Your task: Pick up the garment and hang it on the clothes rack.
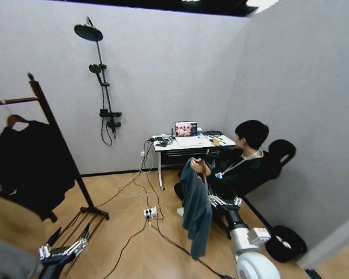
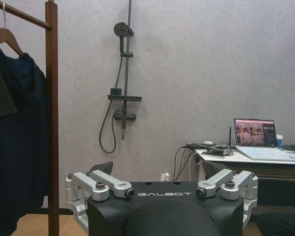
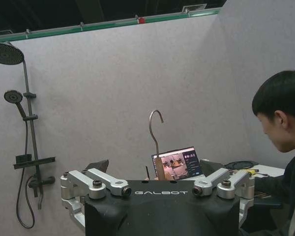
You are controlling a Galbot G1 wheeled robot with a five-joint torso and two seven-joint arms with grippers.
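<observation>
Right claw, open near the wooden hanger of the teal garment, is not yet holding it, and carrying it level toward the clothes rack should keep its hook free.

From my head camera the clothes rack is running off the left edge, so I am seeing just one post and a stub of its top bar. A dark garment already on it is hanging to the left of the post. The left gripper is getting cut by the bottom edge. On the right wrist camera, the gripper body is hiding the hanger and the garment below the metal hook; I am unable to tell how the fingers are sitting around it. The laptop screen on the surface is too small to read.
</observation>
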